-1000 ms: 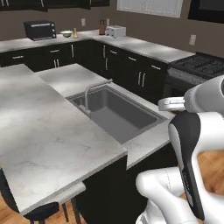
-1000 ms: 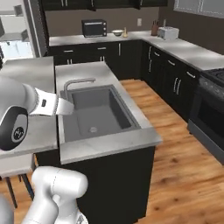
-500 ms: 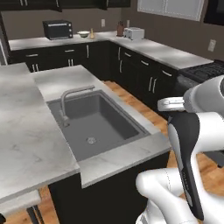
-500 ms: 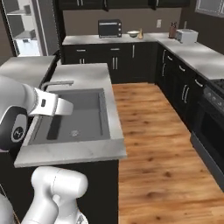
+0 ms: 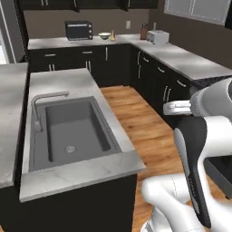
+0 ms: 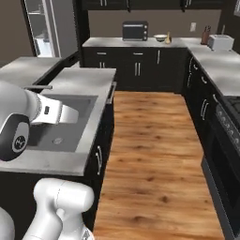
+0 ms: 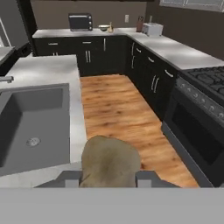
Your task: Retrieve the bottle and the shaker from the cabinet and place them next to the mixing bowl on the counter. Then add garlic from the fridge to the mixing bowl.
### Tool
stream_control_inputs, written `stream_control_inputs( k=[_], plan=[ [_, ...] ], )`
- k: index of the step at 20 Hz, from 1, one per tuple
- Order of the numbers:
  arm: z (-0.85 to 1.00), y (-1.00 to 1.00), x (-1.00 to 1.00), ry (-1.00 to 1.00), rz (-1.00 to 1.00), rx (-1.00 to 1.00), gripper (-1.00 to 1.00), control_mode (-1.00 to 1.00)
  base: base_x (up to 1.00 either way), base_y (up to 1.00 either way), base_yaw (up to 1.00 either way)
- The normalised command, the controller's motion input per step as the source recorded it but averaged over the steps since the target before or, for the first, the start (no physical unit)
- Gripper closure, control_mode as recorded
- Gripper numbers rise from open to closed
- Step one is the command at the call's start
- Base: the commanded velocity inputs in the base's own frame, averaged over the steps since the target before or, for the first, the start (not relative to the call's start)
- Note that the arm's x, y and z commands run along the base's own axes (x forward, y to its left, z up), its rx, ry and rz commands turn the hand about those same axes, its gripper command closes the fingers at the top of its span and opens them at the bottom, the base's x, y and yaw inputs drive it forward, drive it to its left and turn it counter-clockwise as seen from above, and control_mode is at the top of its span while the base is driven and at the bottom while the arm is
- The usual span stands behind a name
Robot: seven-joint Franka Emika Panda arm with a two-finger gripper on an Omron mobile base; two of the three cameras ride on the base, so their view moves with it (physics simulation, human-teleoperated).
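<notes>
The garlic, a small tan-brown roundish lump, is gripped between the gripper's two dark fingertips, carried above the wooden floor beside the grey sink island, with the pale cream-green mixing bowl on the far marbled counter.

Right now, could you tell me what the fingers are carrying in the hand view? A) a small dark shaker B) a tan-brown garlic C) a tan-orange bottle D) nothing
B: a tan-brown roundish lump, the garlic, sits gripped between the two fingers at the bottom of the hand view.
</notes>
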Motion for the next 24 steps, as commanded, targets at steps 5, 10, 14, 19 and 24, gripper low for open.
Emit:
stream_control_inputs(
  k=[5,10,14,19,24],
  plan=[
    [0.0,0.0,0.0,0.0,0.0,0.0,1.0,1.0,0.3,-1.0,0.34],
    [0.0,0.0,0.0,0.0,0.0,0.0,1.0,1.0,0.87,-1.0,0.18],
    [0.0,0.0,0.0,0.0,0.0,0.0,1.0,1.0,1.0,-0.77,0.02],
    [0.0,0.0,0.0,0.0,0.0,0.0,1.0,1.0,1.0,-0.34,0.0],
    [0.0,0.0,0.0,0.0,0.0,0.0,1.0,1.0,1.0,-0.11,0.0]
  ],
)
